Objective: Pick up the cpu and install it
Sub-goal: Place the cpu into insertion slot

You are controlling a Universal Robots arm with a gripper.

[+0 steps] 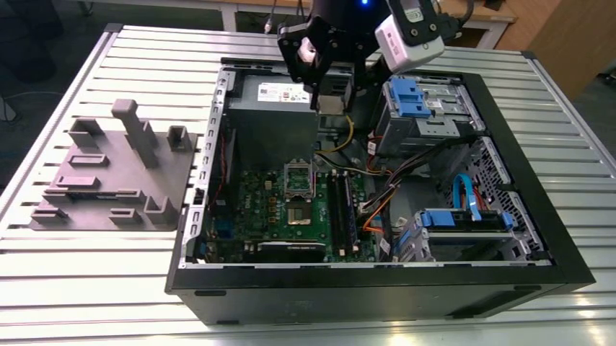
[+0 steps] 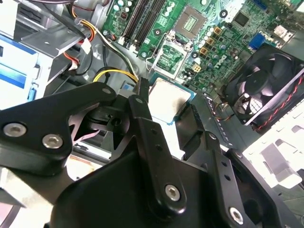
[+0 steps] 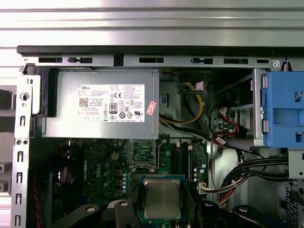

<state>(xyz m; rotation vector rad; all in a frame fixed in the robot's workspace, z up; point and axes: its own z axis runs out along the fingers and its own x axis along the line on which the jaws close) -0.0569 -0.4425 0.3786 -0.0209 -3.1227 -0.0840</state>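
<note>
Cpu (image 3: 162, 198) is hanging flat in the claw (image 2: 166, 107), metal top plate facing the wrist cameras. The fingers (image 3: 192, 197) are pinching it by two opposite edges, and its underside looks to be staying free for seating. The chip is riding in the air over the inside of the open computer case (image 1: 385, 285) and is not yet touching anything below. Beneath and beyond it the green circuit board (image 3: 104, 175) is lying exposed. The socket (image 2: 192, 19) is showing bare because its shiny metal frame (image 2: 171, 57) is standing swung open. Memory slots (image 2: 142, 19) are running just beside the socket, and a black fan (image 2: 266, 90) is sitting near the board's edge. Farther on, the big grey box (image 3: 97, 104) with the white label is crowding one side of the socket, which probably narrows the approach there. Yellow and black cables (image 3: 199, 107) are looping past toward the blue drive cage (image 3: 285, 109), near the path but apart from the chip. Outside the case, the grey moulded tray (image 1: 111, 173) is resting on the slatted table (image 1: 97, 288), well apart.
</note>
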